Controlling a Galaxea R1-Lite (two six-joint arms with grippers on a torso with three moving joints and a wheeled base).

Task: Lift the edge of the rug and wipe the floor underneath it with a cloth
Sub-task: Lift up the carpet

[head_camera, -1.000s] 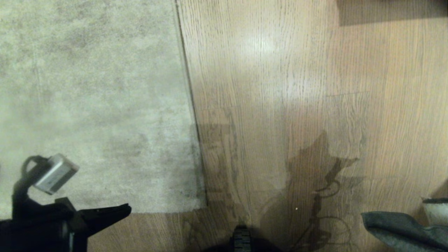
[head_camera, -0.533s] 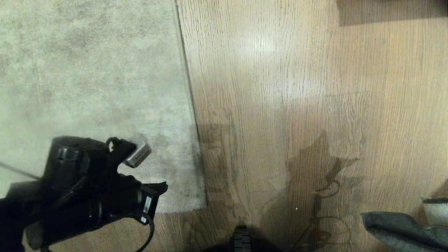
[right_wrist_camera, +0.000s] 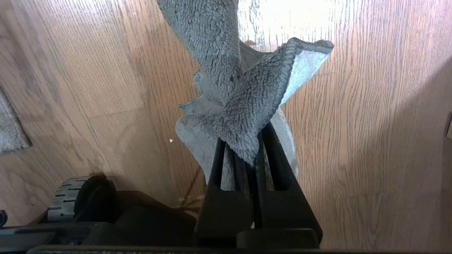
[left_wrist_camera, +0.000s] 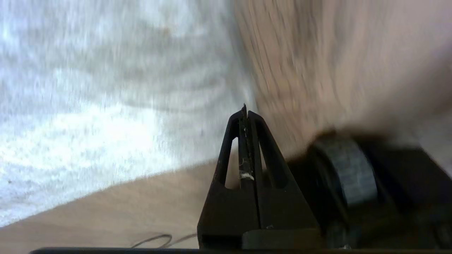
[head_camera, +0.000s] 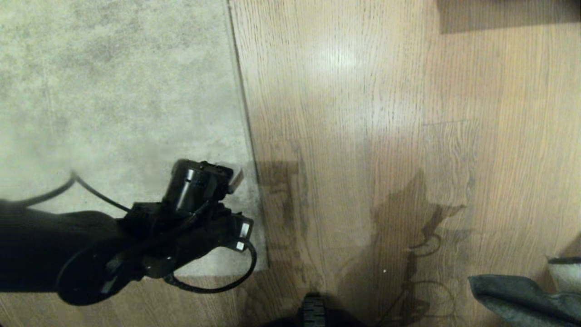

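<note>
head view: left arm (head_camera: pixel 150 240) reaches over the rug's near corner, just beside the rug edge (head_camera: pixel 245 113); bare floor (head_camera: pixel 363 136) beyond it
left wrist view: left gripper (left_wrist_camera: pixel 245 113) jaws together, empty, above that corner
right wrist view: right gripper (right_wrist_camera: pixel 247 155) clamped on the cloth (right_wrist_camera: pixel 240 91), over floor away from the rug

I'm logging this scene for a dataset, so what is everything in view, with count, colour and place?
rug: one, mottled beige-grey, lying flat on the robot's left side; its rug edge runs straight away from the robot.
floor: light brown wood-grain planks, centre and right.
cloth: one, dark grey with a pale underside, pinched in the right hand, hanging above the floor.
base wheel: one, black, at the near edge of the head view.
left hand: black, fingers shut and empty, over the rug's near corner.
right hand: black, shut on the cloth, low on the right.
</note>
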